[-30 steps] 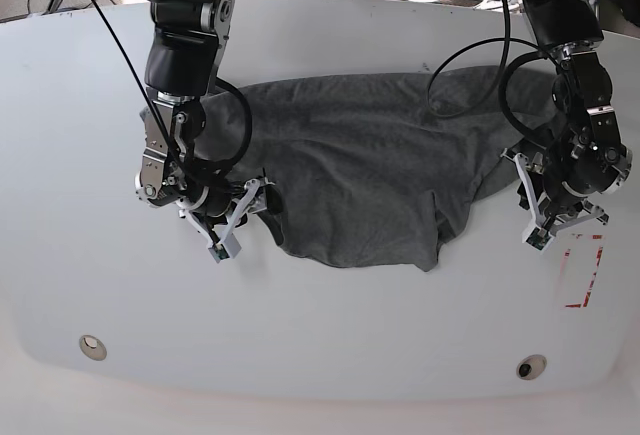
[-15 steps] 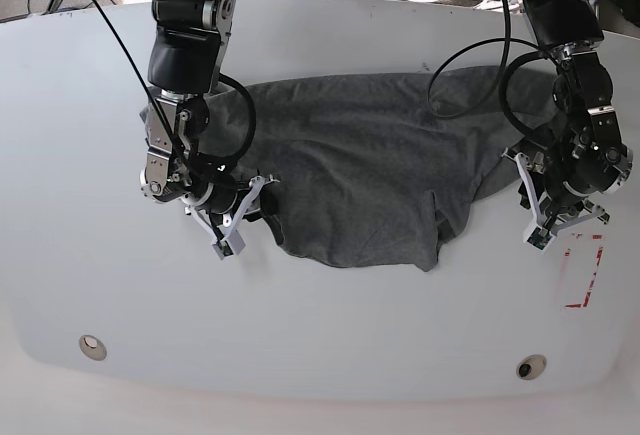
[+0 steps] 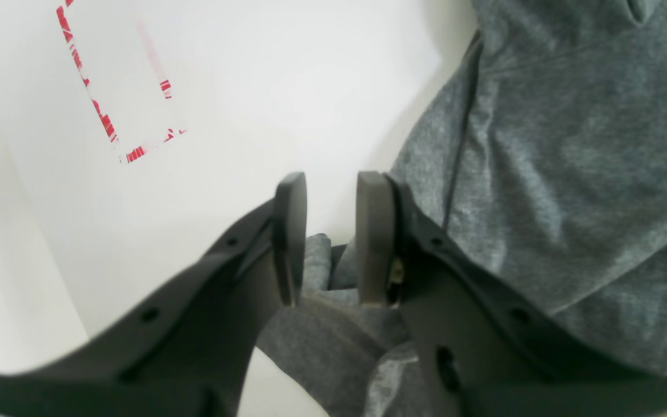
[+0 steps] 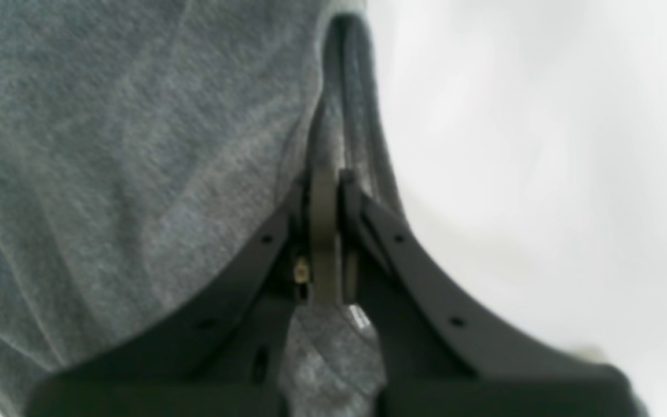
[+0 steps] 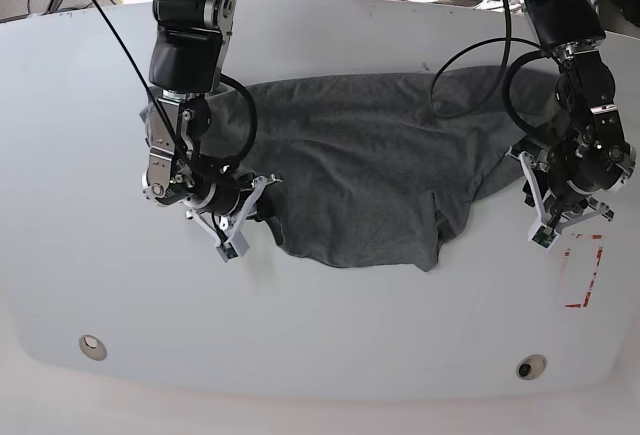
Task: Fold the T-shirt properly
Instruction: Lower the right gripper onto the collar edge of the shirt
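The T-shirt lies crumpled across the white bench. The right tool is clamped together on its edge fabric. The left tool hovers empty above the opposite edge.

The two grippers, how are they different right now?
The right gripper has its jaws squeezed shut on the edge of the T-shirt; the left gripper shows a gap between its fingers, with nothing in it. The left gripper sits near red marks on the table; the right gripper does not. Both are black and at the shirt's edges.
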Motion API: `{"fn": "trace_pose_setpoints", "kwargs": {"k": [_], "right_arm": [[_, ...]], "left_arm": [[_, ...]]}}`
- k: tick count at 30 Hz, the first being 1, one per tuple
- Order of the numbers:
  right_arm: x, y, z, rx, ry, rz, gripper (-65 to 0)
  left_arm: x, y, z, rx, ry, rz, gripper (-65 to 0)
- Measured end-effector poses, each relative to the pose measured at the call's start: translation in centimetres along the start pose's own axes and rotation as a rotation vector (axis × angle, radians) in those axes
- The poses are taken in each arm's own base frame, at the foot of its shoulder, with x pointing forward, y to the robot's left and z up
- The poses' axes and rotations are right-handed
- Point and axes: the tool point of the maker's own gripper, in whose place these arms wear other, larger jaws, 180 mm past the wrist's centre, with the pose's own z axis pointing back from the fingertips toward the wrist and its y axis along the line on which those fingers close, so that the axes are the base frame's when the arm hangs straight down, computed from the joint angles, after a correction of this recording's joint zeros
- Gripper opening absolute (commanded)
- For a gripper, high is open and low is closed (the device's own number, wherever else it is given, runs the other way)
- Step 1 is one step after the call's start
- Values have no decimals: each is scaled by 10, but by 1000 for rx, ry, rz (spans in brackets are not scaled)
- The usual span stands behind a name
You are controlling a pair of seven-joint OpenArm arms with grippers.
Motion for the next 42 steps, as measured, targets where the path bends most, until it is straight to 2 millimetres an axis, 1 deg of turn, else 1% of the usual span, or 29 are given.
{"fn": "trace_pose_setpoints", "kwargs": {"k": [6,9,10,12,17,20,24,28,30,34,36,40,42], "right_arm": [[15,-1,10,-23,-32,36,-650],[21,1,23,-51,-49,72,-650],[27,1,28,-58,-70,82,-650],[30,1,34,-71,-81,93,-650],[28,5,43,-90,-73,120,-649],[21,10,50,-102,-62,140,-647],[9,13,51,-104,-34,146,-633],[8,9,58,-121,-47,149,-506],[12,3,65,-135,-71,147,-431],[10,-6,69,-155,-62,146,-301],[8,-9,69,-158,-55,143,-183],[-1,-16,61,-150,-12,131,-141],[-4,-18,57,-143,4,119,-134]], "left_arm": [[-2,1,0,2,5,3,-519],[-2,1,0,4,8,0,-519],[-2,0,-1,5,10,-2,-519],[-2,0,-1,2,8,-2,-520],[-3,1,-1,8,18,-4,-515],[-3,2,-1,10,21,-3,-516],[-1,2,-1,9,18,-3,-517],[-1,1,-1,7,15,-2,-516],[-1,2,-1,9,17,-2,-515],[-2,2,-1,11,19,-3,-513],[0,1,-1,9,15,-2,-511],[2,0,-1,6,10,-1,-512],[1,2,-1,10,12,0,-511]]}}
